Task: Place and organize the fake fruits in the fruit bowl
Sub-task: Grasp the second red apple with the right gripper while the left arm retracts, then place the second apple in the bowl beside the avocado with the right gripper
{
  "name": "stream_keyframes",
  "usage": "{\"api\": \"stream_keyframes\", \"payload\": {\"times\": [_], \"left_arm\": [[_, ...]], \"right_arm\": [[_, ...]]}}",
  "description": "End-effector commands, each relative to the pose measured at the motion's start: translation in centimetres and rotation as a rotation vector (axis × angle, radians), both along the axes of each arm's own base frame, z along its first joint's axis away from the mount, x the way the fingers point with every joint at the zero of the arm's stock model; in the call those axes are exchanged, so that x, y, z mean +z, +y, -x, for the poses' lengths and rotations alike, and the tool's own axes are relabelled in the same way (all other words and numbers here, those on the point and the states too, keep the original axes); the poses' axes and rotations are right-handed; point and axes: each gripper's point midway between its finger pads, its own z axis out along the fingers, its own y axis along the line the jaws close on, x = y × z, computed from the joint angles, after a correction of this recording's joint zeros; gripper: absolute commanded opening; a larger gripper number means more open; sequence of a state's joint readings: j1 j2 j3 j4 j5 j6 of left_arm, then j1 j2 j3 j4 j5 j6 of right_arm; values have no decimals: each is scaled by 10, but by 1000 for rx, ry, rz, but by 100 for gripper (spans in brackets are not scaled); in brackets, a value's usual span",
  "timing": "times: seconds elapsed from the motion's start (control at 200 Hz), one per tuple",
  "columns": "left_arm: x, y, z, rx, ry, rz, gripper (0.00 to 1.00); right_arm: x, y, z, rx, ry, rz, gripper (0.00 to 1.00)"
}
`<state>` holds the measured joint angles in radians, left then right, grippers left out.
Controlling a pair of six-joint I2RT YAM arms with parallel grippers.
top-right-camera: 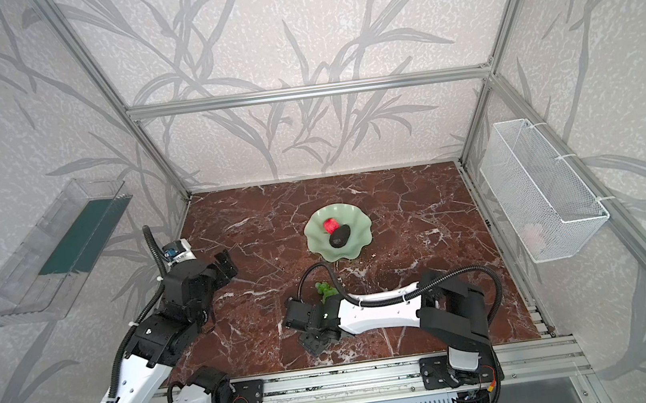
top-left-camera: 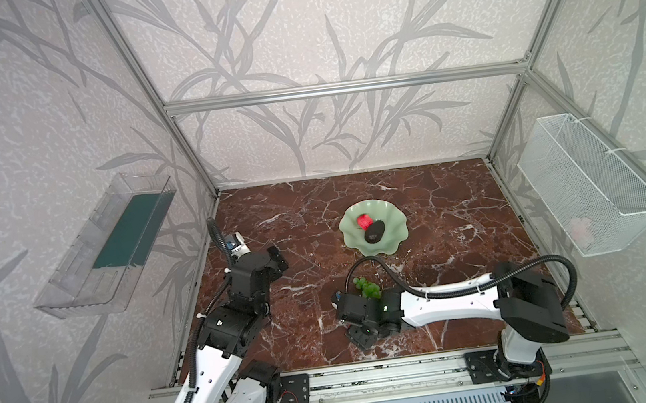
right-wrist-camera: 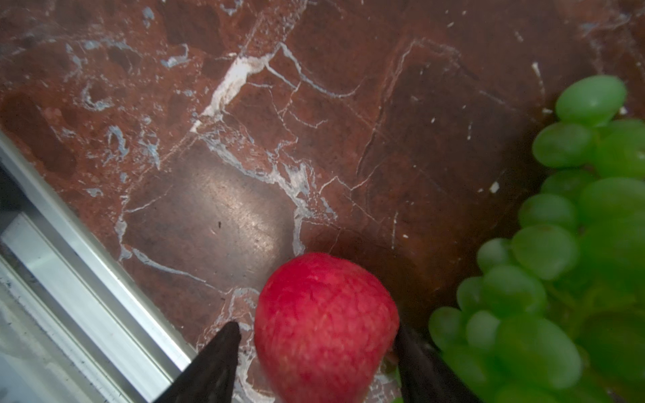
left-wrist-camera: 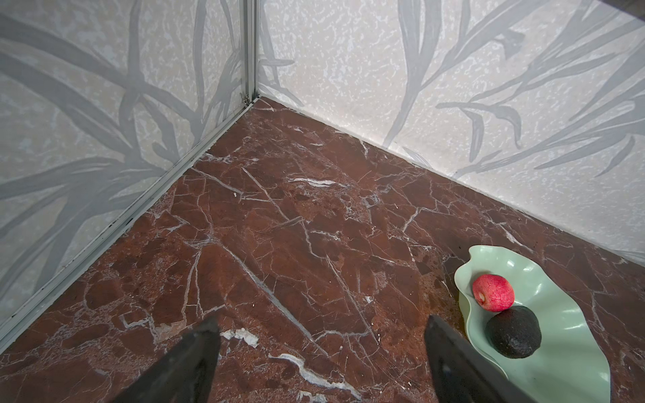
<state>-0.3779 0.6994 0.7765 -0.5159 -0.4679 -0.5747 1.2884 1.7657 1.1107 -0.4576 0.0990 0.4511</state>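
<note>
in the right wrist view alone, an apple (right-wrist-camera: 324, 328) sits between parted right jaws; left jaws apart.

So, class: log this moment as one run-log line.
bowl: apple, avocado | right end effector: open around second apple, grapes beside | left end effector: open, empty

Pale walls (top-left-camera: 291, 26) papered with grey leaf shapes, framed in aluminium bars (top-left-camera: 341, 87). Red-brown veined marble bench (top-left-camera: 293, 214) below. Clear tray (top-left-camera: 83, 278) left, white wire basket (top-left-camera: 587, 187) right, wall-mounted.
</note>
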Motion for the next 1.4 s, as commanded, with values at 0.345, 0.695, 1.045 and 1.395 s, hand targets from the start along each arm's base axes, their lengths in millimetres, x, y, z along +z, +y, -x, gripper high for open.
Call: {"api": "stream_keyframes", "payload": {"times": [0.345, 0.695, 1.045, 1.395], "left_arm": [[-4, 14, 12, 42, 14, -39, 92], [-3, 14, 13, 40, 10, -34, 92], [-4, 13, 15, 37, 14, -15, 92], [-7, 12, 19, 33, 27, 15, 92]], "right_arm": [[8, 15, -4, 17, -17, -22, 45], [117, -15, -80, -95, -218, -193, 37], [130, -108, -219, -386, -321, -202, 37], [72, -131, -280, -487, -242, -170, 37]]}}
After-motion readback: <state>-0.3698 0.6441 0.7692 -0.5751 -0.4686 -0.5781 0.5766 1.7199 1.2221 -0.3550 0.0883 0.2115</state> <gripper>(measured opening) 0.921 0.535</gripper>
